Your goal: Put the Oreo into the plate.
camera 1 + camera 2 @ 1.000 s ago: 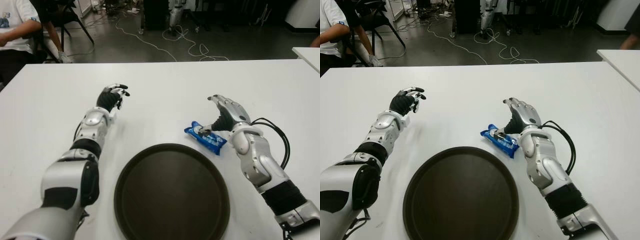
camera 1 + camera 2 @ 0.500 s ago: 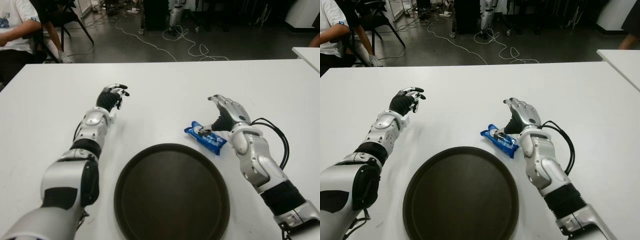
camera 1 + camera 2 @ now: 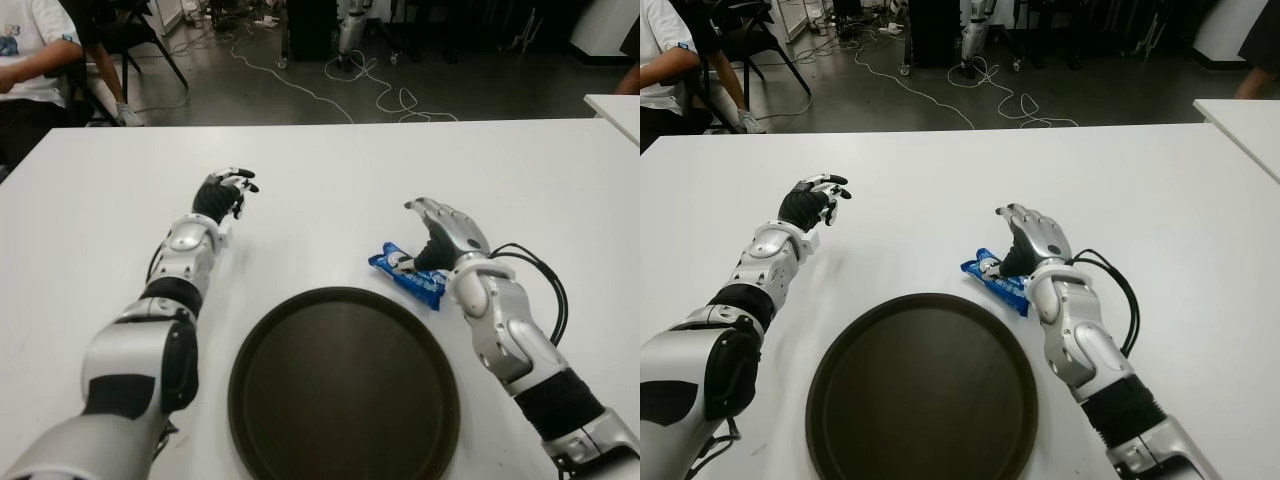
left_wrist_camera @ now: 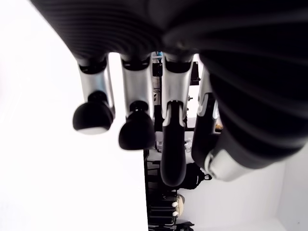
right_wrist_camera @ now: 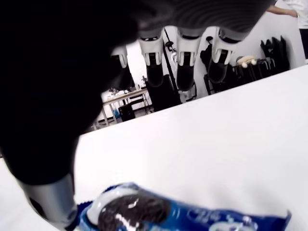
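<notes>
Right hand [image 3: 440, 232] is over the far end of the blue Oreo packet [image 3: 408, 276], which lies flat on the white table [image 3: 330, 190] just beyond the right rim of the dark round plate [image 3: 344, 385]. Its fingers [image 5: 185, 53] are extended and spread above the wrapper, with the thumb down beside the packet's end; they are not closed around it, and whether the thumb touches the wrapper cannot be told. The packet is outside the plate, close to its edge but apart from it. Farther out and to the left, the left hand [image 3: 224, 190] shows above the bare table, its fingers [image 4: 137, 120] loosely curled and holding nothing. Beyond the table, cables [image 3: 330, 75] trail across the floor, and a seated person [image 3: 30, 50] shows at the far left.
</notes>
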